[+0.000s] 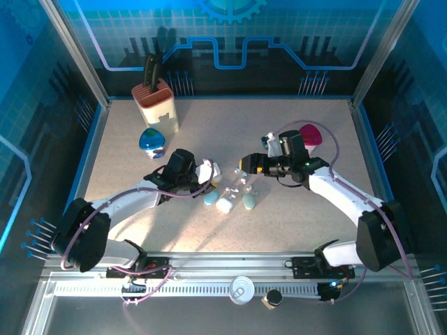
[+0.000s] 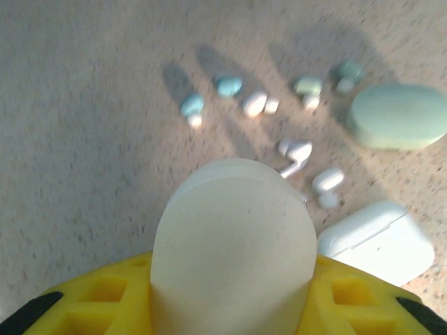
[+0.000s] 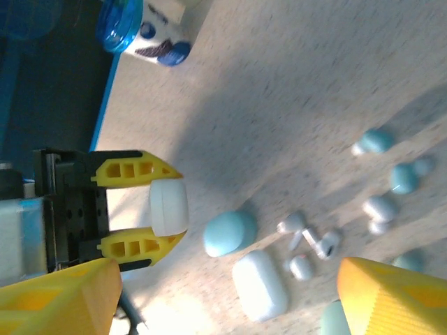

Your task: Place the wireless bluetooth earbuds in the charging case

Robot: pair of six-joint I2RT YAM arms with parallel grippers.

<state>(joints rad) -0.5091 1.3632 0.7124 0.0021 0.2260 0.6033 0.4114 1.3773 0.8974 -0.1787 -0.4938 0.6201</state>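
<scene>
Earbuds [image 2: 297, 152], tiny and white with little stems, lie loose on the table [image 1: 230, 118]. They are just beside the white case [image 2: 377, 241] and near the green case [image 2: 398, 115] and the blue case [image 3: 229, 232]. Our left gripper [image 1: 206, 172] is squeezed tight on the held case [image 2: 234, 230], a pale one, and holds it up off the table close to the earbuds. We cannot tell if its lid is open. Our right gripper [image 1: 246, 165] hangs over the earbuds with its fingers [image 3: 391, 293] spread wide and nothing between them. We think the step now is to pick up one earbud with the right gripper. To do it well, we should choose the one that lies most apart, so we do not knock the others. We should come straight down with one finger on each side and close slowly, because it looks smooth and shiny and could pop out. The coloured buds [image 2: 228, 85] lie farther off, and we leave those alone. The left gripper should hold its case steady, so the earbud has a quiet place to go into.
</scene>
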